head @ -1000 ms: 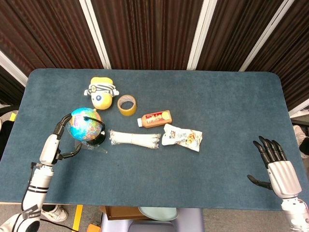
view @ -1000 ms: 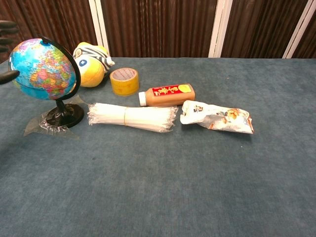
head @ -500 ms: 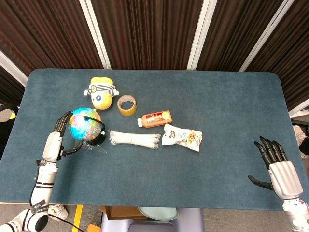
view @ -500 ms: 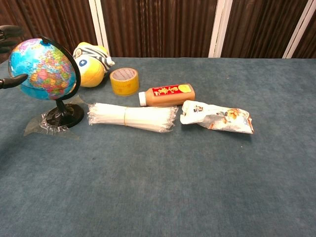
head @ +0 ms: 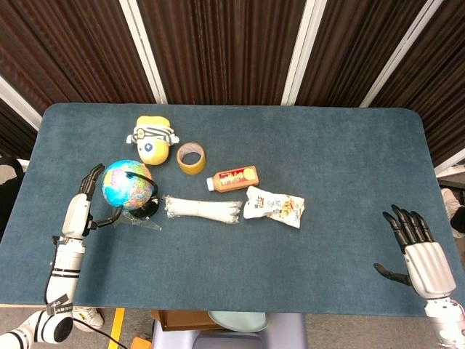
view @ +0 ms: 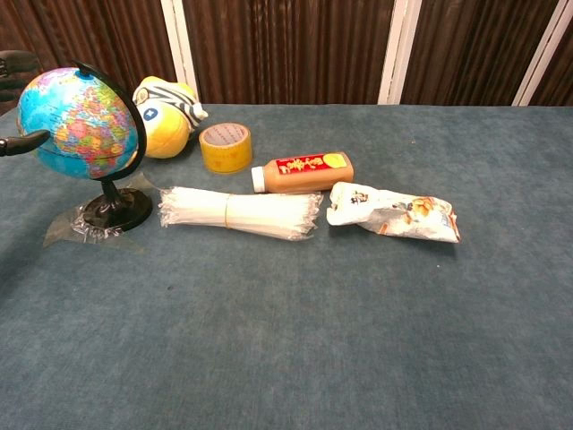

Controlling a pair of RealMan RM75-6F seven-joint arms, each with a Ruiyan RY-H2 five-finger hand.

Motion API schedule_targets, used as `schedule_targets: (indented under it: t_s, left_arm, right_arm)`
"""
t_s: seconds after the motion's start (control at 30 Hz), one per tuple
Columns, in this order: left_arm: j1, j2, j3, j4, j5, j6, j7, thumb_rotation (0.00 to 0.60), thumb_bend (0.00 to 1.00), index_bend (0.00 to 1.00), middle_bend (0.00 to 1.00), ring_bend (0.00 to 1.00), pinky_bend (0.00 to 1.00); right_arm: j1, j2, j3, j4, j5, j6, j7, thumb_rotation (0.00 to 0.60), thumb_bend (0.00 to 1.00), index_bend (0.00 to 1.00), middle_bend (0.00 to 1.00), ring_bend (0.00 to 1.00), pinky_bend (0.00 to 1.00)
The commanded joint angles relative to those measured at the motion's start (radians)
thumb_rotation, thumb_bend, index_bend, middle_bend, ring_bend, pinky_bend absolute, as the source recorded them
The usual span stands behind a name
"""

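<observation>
A small globe point(head: 126, 185) point(view: 79, 124) on a black stand sits on clear wrapping at the table's left. My left hand point(head: 81, 209) is open just left of the globe, fingers close together, its thumb reaching toward the ball; in the chest view only one dark fingertip point(view: 20, 142) shows at the left edge. My right hand point(head: 418, 251) rests open near the front right corner, fingers spread, far from every object.
A yellow plush toy point(head: 153, 138), a roll of tape point(head: 191, 158), a brown bottle point(head: 234, 178) lying on its side, a bundle of white straws point(head: 203, 209) and a snack bag point(head: 274, 206) lie across the middle of the blue table point(head: 341, 153).
My left hand has moved slightly forward and lower, staying beside the globe. The globe is still in the same place. The right hand has not moved.
</observation>
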Motion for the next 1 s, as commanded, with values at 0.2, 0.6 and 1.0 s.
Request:
schedule_targets:
  t_s: [0.2,0.6,1.0]
  left_arm:
    - [0.0,0.002,-0.012,0.018,-0.017,0.004,-0.005,0.6,0.32,0.0,0.0,0.0,0.0]
    - [-0.028,-0.015,-0.041,0.085,-0.073,-0.061,-0.032,0.6,0.32,0.0,0.0,0.0,0.0]
    - [-0.05,-0.041,-0.07,0.167,-0.119,-0.11,-0.068,0.6,0.32,0.0,0.0,0.0,0.0]
  right_arm:
    - [-0.002,0.004,0.0,-0.002,0.003,0.001,0.008,0.6,0.15,0.0,0.0,0.0,0.0]
    - [-0.013,0.007,0.006,-0.002,0.012,0.018,0.011,0.6,0.15,0.0,0.0,0.0,0.0]
    - [-0.015,0.007,0.011,-0.002,0.02,0.017,0.002,0.6,0.15,0.0,0.0,0.0,0.0]
